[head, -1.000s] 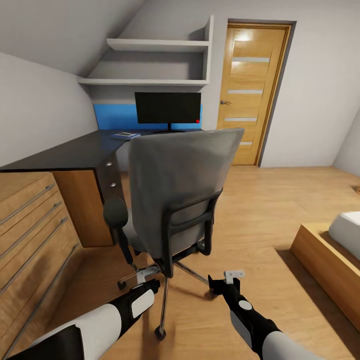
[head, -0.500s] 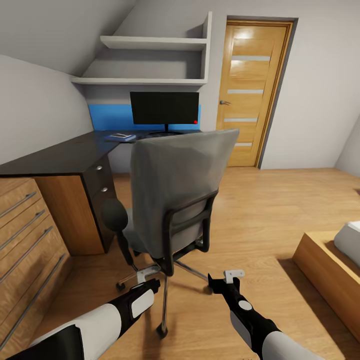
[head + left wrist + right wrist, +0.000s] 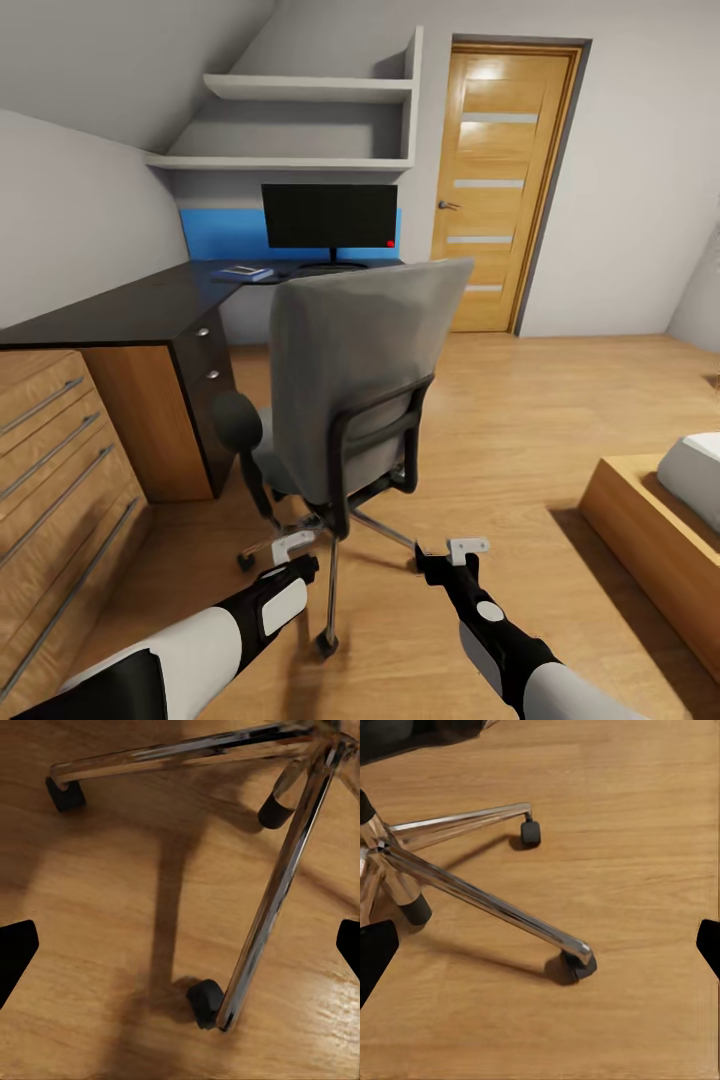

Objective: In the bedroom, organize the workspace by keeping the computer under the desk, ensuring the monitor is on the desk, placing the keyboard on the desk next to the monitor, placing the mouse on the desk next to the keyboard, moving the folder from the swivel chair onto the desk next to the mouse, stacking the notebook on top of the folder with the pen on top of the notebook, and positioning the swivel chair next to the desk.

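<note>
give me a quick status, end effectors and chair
Left end effector open, empty, low over floor. Right end effector open, empty. Swivel chair straight ahead, back toward robot, short of the desk. Chair stands between robot and monitor.

— What do the arms look like?
— The left arm [image 3: 200,645] has a white glossy shell over a black section near the elbow; toward the wrist it turns black with a white oval panel on top.
— And the right arm [image 3: 520,655]?
— Much the same; black wrist, a small pale grey oval patch, white shell lower down.
— The ends?
— Each carries a small light grey bracket; the left gripper [image 3: 290,545] and right gripper [image 3: 465,549] have dark fingertips [image 3: 15,956] at the wrist views' edges.
</note>
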You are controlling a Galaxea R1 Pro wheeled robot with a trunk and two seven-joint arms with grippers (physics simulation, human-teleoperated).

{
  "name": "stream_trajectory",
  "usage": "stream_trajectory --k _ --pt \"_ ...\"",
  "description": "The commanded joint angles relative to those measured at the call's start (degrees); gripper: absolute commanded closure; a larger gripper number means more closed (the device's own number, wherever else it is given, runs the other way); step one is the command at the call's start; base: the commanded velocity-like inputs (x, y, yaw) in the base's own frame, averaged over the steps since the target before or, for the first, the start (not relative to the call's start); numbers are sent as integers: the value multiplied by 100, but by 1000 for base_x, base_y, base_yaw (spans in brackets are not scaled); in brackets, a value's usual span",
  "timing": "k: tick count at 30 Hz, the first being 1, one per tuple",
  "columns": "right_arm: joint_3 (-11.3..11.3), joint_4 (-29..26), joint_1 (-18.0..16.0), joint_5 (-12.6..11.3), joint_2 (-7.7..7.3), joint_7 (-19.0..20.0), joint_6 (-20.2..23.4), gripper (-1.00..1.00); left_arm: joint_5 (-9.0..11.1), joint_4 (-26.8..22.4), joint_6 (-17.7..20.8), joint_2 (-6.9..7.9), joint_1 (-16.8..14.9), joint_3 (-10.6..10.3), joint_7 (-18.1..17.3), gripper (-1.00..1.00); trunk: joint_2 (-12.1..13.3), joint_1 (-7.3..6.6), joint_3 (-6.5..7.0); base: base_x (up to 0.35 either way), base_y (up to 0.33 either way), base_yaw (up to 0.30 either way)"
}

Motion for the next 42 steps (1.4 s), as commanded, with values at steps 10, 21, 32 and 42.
stream_trajectory --k 10,21,32,42 --pt "67 36 -5 -60 10 -40 18 -100 62 -6 -62 8 -4 -45 25 -100 -2 -4 -5 -317 0 0" --pt "50 -40 -29 -64 50 -47 816 -100 54 -11 -797 163 -4 -36 10 -100 -2 -4 -5 -72 0 0" --pt "36 -381 -1032 -377 52 -243 2199 -100 55 -10 -1034 454 -4 -15 11 -100 -2 -4 -5 -2 0 0" --pt "65 -166 -1163 -865 153 -230 1573 -100 54 -14 -1005 842 -4 11 25 -100 -2 -4 -5 0 0 0"
